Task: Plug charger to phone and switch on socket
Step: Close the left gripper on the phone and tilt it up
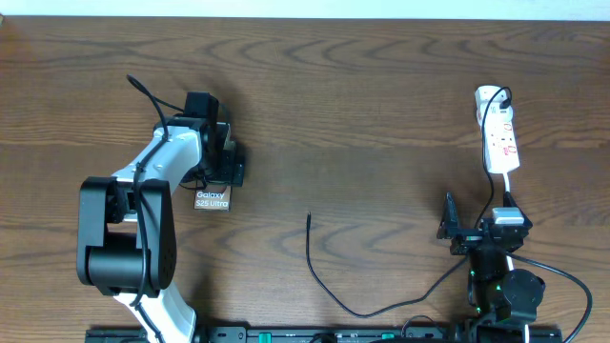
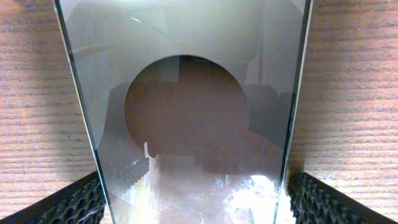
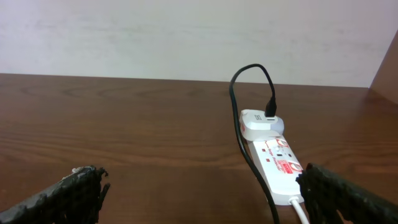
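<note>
Currently the left pincer (image 2: 196,200) is down over the glossy bronze-brown slab phone with white "Galaxy" lettering (image 1: 212,199). The phone lies flat on the dark brown wooden surface (image 1: 381,95), left of centre, with its far end hidden under the pincer in the overhead view. In the left wrist view its black ribbed fingers (image 2: 74,205) are spread wide, one at each long edge of the phone. I can't tell whether they are pressing the edges or just beside them. The glass only shows a reflection of the camera.

The right pincer (image 3: 205,190) has its fingers wide apart with nothing between them. It is held well above the table at the near right and faces the small white elongated power strip with red switch marks (image 1: 501,138).

The long thin black charger cable (image 1: 307,243) has its small connector tip loose on the surface between the two arms, well apart from the phone and not plugged in. From there the cable loops toward the near edge, then runs up past the right arm to the strip. Its black plug end (image 3: 271,106) sits in a white adapter block (image 3: 258,126) at the strip's far end. The strip lies far right, lengthwise away from the right arm. The switch position is too small to read.
</note>
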Motion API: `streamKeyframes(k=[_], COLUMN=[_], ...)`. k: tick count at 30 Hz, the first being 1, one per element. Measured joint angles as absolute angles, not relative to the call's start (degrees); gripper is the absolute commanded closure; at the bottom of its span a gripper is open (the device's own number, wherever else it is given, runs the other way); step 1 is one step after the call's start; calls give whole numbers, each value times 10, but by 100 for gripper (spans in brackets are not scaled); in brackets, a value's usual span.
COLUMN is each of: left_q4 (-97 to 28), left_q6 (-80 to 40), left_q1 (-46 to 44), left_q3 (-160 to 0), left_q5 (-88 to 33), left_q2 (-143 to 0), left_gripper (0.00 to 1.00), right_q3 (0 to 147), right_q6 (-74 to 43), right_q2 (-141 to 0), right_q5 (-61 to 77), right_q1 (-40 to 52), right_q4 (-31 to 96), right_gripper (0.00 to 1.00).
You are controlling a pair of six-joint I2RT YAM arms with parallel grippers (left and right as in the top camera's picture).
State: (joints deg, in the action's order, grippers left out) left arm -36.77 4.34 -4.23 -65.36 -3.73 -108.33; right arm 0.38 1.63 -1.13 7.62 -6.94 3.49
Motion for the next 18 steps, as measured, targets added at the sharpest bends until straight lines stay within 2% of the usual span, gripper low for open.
streamKeyframes(k=[4, 14, 18], left_q4=[-366, -365, -365], left_q6=[46, 48, 48], left_q1=[-42, -43, -43], left_q3=[-654, -654, -654], left_q5=[-37, -37, -37], left_q2=[-1083, -1083, -1083], left_gripper=[17, 21, 25], right_q3=[4, 4, 4], right_q6=[16, 16, 17], right_q2=[-11, -11, -11], right_q5=[76, 76, 76], right_q1=[-69, -69, -69], right_q4=[35, 35, 35], right_gripper=[1, 1, 1])
